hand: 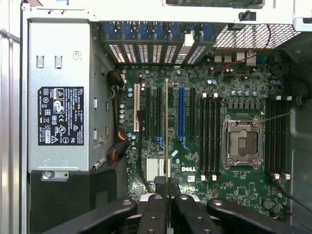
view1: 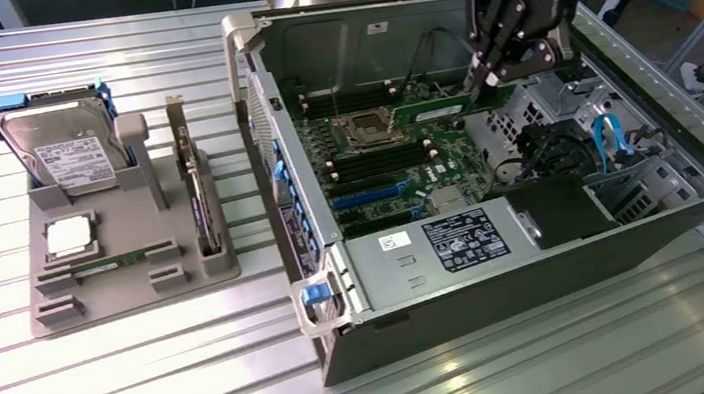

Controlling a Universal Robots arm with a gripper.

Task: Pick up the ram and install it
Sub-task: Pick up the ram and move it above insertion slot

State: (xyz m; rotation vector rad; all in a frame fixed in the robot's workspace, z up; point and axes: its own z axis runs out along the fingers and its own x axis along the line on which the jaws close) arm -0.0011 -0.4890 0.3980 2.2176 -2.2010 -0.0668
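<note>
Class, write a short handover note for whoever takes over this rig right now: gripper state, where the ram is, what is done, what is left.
Gripper: shut on the ram, holding it by one end.
Ram: in the air over the motherboard, inside the open computer case.
Done: ram picked up.
Left: ram not yet seated in any of the memory slots.

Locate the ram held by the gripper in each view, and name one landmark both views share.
Exterior view: the ram is held by the gripper over the motherboard, near the processor socket.
Wrist view: the ram shows edge-on, a thin line running out from the gripper.
Shared landmark: the processor socket.
</note>
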